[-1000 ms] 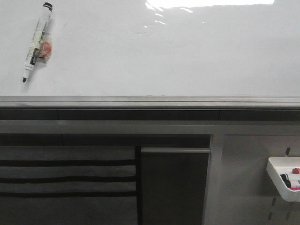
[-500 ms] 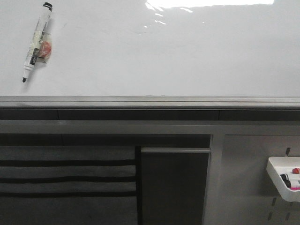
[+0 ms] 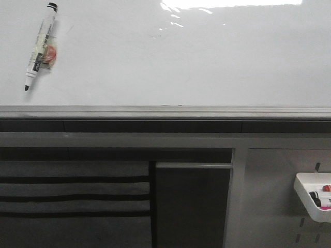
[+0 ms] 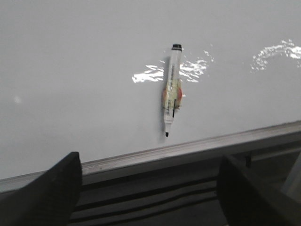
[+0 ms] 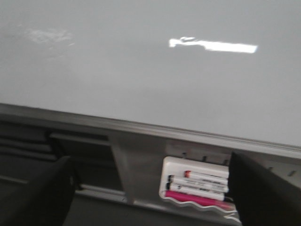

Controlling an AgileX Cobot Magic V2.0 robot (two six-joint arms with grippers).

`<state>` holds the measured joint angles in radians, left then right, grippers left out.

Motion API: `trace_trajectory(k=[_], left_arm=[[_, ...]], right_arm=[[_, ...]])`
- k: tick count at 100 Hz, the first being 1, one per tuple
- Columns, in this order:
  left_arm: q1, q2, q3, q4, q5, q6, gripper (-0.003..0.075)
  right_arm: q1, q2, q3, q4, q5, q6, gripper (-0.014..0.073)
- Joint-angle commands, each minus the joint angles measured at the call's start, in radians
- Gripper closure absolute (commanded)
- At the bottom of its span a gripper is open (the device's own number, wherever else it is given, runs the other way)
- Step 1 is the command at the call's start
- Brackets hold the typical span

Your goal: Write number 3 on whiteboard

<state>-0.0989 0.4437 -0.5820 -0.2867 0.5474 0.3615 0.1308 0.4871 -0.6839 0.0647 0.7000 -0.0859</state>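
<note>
The whiteboard [image 3: 170,57] fills the upper half of the front view, glossy and blank; no number 3 shows on it. A white marker [image 3: 40,46] with a black tip pointing down sticks to the board at the upper left, seen also in the left wrist view as the marker [image 4: 171,89]. My left gripper [image 4: 150,188] is open, well short of the marker, with nothing between its fingers. My right gripper [image 5: 150,188] is open too, facing the whiteboard [image 5: 150,61] and the tray below it. Neither gripper shows in the front view.
A grey metal rail [image 3: 165,112] runs under the board. Below it is a grey panel with slots [image 3: 72,196]. A white tray [image 3: 313,196] with several markers hangs at the lower right, seen also in the right wrist view as the tray [image 5: 200,186].
</note>
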Motion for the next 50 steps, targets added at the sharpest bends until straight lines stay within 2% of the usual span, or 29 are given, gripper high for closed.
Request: trace_trajectory(k=[1, 16, 31, 50], left_arm=[[-0.04, 0.105, -0.049, -0.023, -0.061, 0.014, 0.0176], [-0.1, 0.281, -0.073, -0.021, -0.11, 0.038, 0.0176], [-0.152, 0.464, -0.107, -0.01, -0.219, 0.055, 0.0176], [-0.165, 0.681, -0.16, -0.01, -0.352, 0.06, 0.0176]], right_arm=[[0.028, 0.062, -0.076, 0.123, -0.016, -0.11, 0.0001], [0.092, 0.127, -0.092, 0.247, -0.023, -0.242, 0.0001], [0.14, 0.183, -0.092, 0.25, -0.023, -0.246, 0.0001], [0.144, 0.201, -0.092, 0.25, -0.026, -0.246, 0.0001]])
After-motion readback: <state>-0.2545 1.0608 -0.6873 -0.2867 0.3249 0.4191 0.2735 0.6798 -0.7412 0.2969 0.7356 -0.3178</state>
